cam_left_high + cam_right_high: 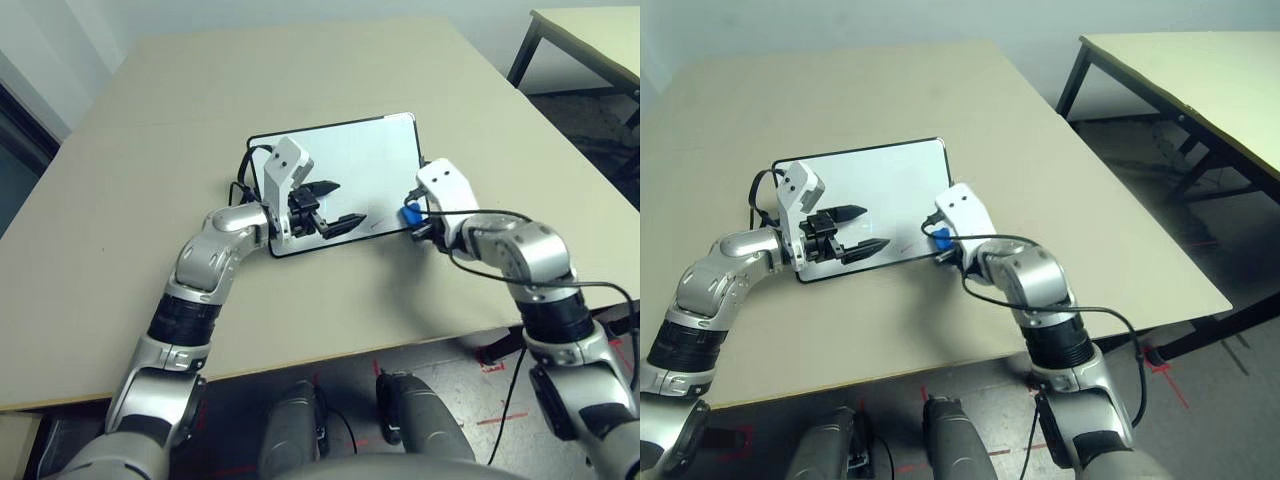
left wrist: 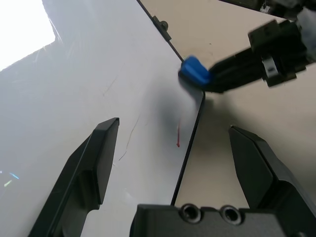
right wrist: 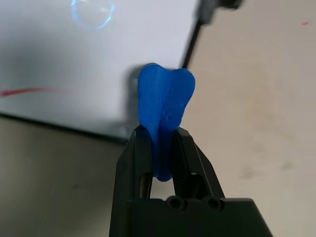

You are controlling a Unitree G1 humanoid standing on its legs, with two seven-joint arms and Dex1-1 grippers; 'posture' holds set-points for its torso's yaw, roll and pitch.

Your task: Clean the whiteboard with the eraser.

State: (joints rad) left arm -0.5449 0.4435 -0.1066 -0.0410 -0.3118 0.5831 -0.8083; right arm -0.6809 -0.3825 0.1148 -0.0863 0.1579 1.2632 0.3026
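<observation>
The whiteboard (image 1: 350,165) lies flat on the tan table, glossy white inside a thin black frame. A short red stroke (image 2: 178,138) and faint thin lines mark it near its near-right corner. My right gripper (image 3: 160,134) is shut on the blue eraser (image 3: 165,98), squeezing it between both fingers. The eraser (image 1: 410,214) sits right at that near-right corner, on or just over the board's edge. My left gripper (image 1: 345,203) hovers open over the board's near edge, to the left of the eraser, with nothing between its fingers (image 2: 94,163).
Black cables (image 1: 240,185) run by the board's left edge. A second table (image 1: 1200,70) stands off to the right across a gap of floor. Bare tabletop (image 1: 250,70) stretches behind and to both sides of the board.
</observation>
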